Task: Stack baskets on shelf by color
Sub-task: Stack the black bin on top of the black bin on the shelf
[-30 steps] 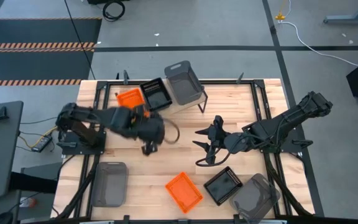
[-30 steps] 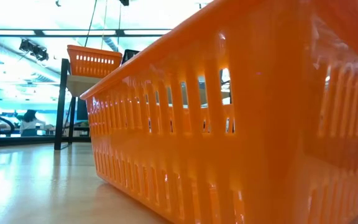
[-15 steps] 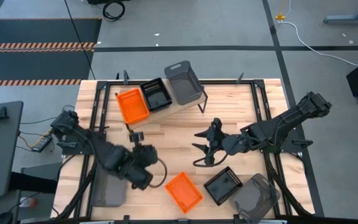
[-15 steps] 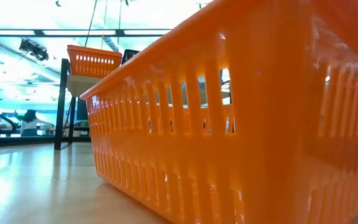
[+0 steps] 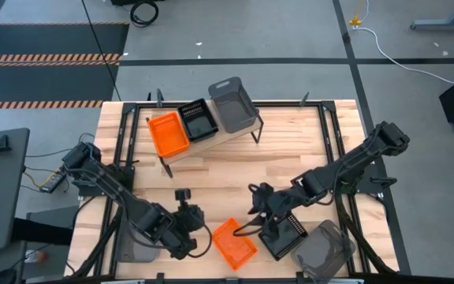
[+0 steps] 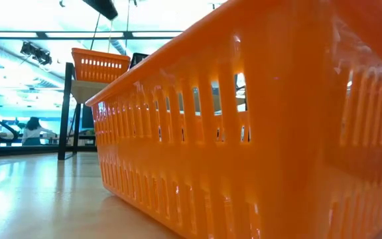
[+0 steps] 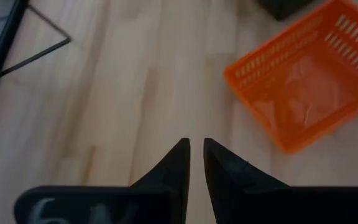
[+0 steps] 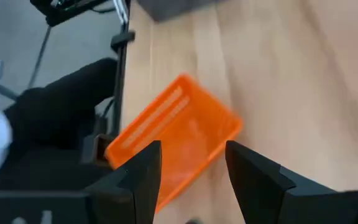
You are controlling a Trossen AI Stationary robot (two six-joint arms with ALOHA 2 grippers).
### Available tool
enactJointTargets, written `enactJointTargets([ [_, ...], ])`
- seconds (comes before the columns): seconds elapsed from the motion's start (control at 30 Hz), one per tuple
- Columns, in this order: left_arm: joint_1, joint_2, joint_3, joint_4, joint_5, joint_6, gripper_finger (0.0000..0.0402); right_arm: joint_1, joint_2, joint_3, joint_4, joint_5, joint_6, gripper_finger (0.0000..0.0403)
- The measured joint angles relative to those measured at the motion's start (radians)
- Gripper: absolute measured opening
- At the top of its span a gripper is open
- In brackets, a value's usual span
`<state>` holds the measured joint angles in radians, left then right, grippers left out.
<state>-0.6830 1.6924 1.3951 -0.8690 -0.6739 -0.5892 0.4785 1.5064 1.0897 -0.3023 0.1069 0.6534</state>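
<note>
Between both grippers, orange basket (image 5: 234,243)

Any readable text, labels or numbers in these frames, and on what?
No text can be read.
Left gripper: pale marks on the wrist mount below its fingers, too blurred to read.
Orange baskets, black baskets, grey baskets, shelf: no labels show.

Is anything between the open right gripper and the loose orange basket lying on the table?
Nothing visible: the right gripper hangs open just beside the orange slotted plastic basket, only bare slatted wooden tabletop between them.
</note>
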Motion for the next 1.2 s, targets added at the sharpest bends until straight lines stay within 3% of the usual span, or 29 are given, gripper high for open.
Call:
enactJointTargets([
  [0.43,0.009,0.0,-0.207,0.391,0.009,0.157,0.0052,0.086,-0.003,0.0,-0.194,-0.108,0.403,0.0158],
  [0.7,0.055,0.0,-0.246,0.604,0.155,0.315,0.0048,0.133,0.024,0.0,-0.252,-0.108,0.548,0.0157],
  [1.03,0.115,0.0,-0.246,0.707,0.291,0.439,0.0039,0.202,0.236,0.128,-0.202,-0.187,0.611,0.0157],
  [1.2,0.124,0.0,-0.246,0.755,0.368,0.464,0.0036,0.213,0.352,0.272,-0.323,-0.183,0.648,0.0157],
])
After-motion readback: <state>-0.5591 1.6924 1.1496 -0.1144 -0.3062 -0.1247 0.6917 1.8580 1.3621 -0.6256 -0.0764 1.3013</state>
